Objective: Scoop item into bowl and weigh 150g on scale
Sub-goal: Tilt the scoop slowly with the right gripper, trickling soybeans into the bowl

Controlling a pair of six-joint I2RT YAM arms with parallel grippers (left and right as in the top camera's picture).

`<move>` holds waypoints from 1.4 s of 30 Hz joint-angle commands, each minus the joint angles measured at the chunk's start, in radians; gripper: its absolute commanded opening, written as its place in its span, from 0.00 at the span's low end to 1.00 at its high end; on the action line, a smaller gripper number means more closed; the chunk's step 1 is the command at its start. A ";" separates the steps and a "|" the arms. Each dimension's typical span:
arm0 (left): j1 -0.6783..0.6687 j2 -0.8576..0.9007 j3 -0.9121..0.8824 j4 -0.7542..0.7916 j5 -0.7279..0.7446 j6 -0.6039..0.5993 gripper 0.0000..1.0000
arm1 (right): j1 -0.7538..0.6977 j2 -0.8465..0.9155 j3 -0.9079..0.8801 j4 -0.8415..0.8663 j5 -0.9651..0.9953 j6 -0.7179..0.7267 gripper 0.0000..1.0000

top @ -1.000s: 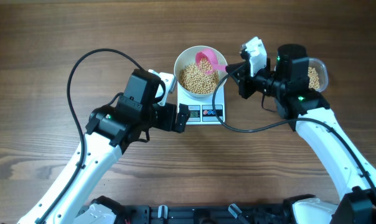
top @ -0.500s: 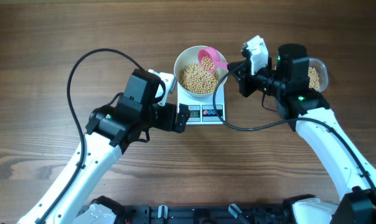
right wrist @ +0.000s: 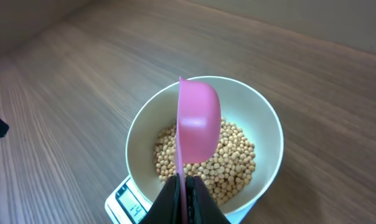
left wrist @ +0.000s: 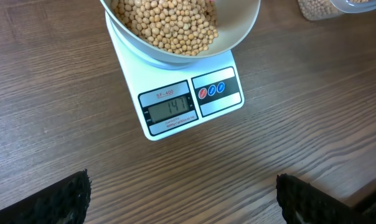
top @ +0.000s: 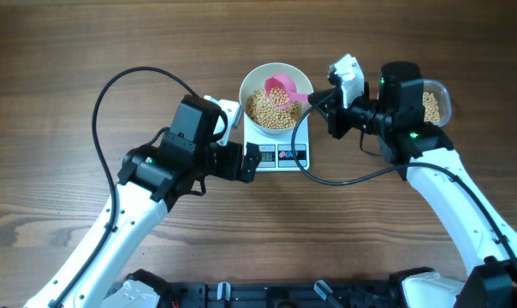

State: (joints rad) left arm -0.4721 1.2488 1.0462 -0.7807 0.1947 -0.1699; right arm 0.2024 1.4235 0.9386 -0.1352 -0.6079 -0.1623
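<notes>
Right gripper (right wrist: 184,193) clamps the pink plastic scoop (right wrist: 198,121), tipped seemingly to spill into the round white bowl (right wrist: 266,122). Left gripper (top: 251,160) gapes, idle.

1. This looks like a robot lab bench rather than a lived-in kitchen. A white-and-black left arm (top: 147,184) and right arm (top: 447,192) reach in from a black base rail (top: 267,295) at 6 o'clock.
2. A loose black cable (top: 147,69) loops across the wood-grain worktop (top: 70,34) towards 10 o'clock.
3. The kitchen things sit like test props. Near centre, a digital scale (left wrist: 188,102) carries a white bowl (right wrist: 266,143) of beans (top: 271,109), with a pink scoop (right wrist: 197,121) over it. A clear tub (top: 436,103) sits at 2 o'clock.
</notes>
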 commanded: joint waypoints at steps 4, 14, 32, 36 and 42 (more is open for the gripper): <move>-0.003 -0.009 0.001 0.002 0.005 0.016 1.00 | 0.004 0.011 0.002 0.015 0.032 0.095 0.04; -0.003 -0.009 0.001 0.002 0.005 0.016 1.00 | 0.004 0.011 0.002 0.021 0.032 0.120 0.04; -0.003 -0.009 0.001 0.002 0.005 0.016 1.00 | 0.004 0.011 0.002 0.023 0.032 0.121 0.04; -0.003 -0.009 0.001 0.002 0.005 0.016 1.00 | 0.004 0.011 0.002 0.022 0.033 0.121 0.04; -0.003 -0.009 0.001 0.002 0.005 0.016 1.00 | 0.004 0.011 0.002 0.022 0.032 0.121 0.04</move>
State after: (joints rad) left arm -0.4721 1.2488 1.0462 -0.7811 0.1947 -0.1699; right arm 0.2024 1.4235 0.9386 -0.1188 -0.5819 -0.0490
